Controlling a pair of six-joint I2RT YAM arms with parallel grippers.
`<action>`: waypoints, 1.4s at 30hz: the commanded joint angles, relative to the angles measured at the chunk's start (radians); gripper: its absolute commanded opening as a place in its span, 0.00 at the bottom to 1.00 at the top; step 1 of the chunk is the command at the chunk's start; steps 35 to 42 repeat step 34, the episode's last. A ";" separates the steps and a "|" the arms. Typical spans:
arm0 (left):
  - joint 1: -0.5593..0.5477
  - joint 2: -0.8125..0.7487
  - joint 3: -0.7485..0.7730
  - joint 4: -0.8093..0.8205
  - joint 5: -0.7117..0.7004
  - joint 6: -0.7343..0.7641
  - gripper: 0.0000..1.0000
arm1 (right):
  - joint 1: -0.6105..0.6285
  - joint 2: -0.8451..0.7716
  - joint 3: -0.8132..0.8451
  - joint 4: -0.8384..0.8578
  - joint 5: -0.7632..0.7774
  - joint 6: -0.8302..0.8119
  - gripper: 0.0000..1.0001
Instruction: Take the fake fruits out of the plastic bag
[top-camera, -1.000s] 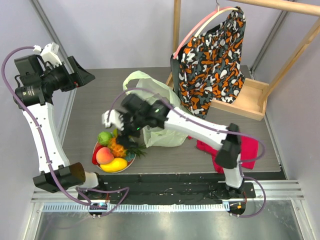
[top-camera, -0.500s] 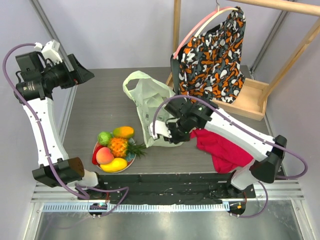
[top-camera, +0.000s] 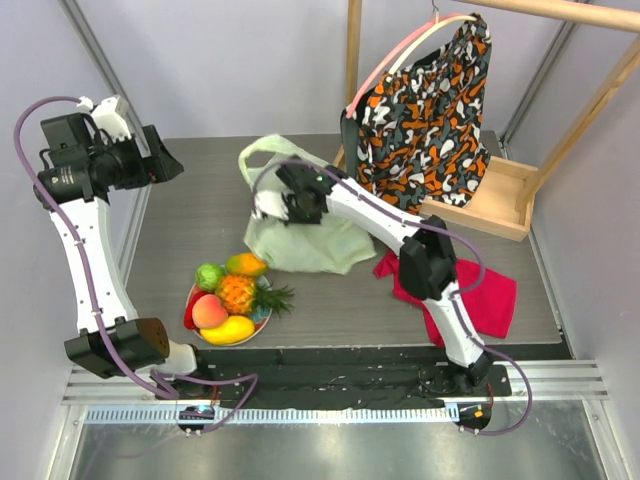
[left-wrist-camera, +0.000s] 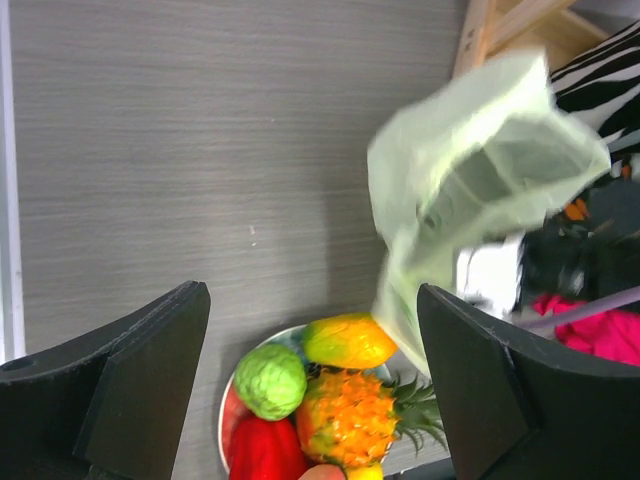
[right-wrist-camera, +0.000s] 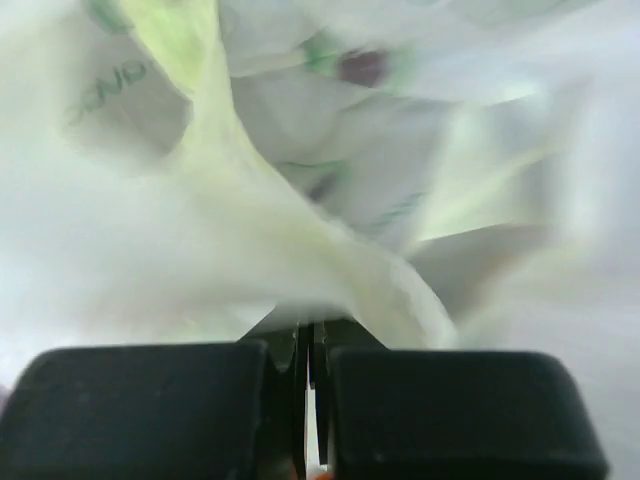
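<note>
The fake fruits lie heaped on a round plate (top-camera: 188, 312) at the front left: a green round fruit (top-camera: 209, 276), a mango (top-camera: 247, 264), the pineapple (top-camera: 238, 294), a peach (top-camera: 209, 311) and another mango (top-camera: 228, 329). The left wrist view shows the green fruit (left-wrist-camera: 270, 380), mango (left-wrist-camera: 348, 340), pineapple (left-wrist-camera: 360, 415) and a red piece (left-wrist-camera: 262, 450). The pale plastic bag (top-camera: 300, 240) sags behind them, blurred in the left wrist view (left-wrist-camera: 470, 180). My right gripper (top-camera: 285, 205) is shut on a fold of the bag (right-wrist-camera: 250, 230), its jaws (right-wrist-camera: 312, 335) pinching the film. High at the far left, my left gripper (top-camera: 160, 160) is open (left-wrist-camera: 310, 300) and holds nothing.
A patterned garment (top-camera: 425, 110) hangs from a wooden rack (top-camera: 490, 195) at the back right. A red cloth (top-camera: 480, 300) lies at the front right under my right arm's elbow. The plate sits close to the table's near edge.
My right gripper left the plate, where a mango now lies, went to the bag's near side, shut, and has swung back-left, dragging the bag. The left arm barely moved.
</note>
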 joint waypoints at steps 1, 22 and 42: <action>0.005 -0.044 -0.040 -0.011 -0.033 0.032 0.90 | 0.009 0.037 0.336 0.095 -0.005 0.048 0.02; 0.019 -0.126 -0.265 0.055 -0.277 0.159 1.00 | -0.020 -0.801 -0.709 0.277 0.237 0.672 1.00; 0.039 -0.091 -0.296 0.045 -0.245 0.147 1.00 | -0.081 -0.851 -0.806 0.253 0.115 0.659 1.00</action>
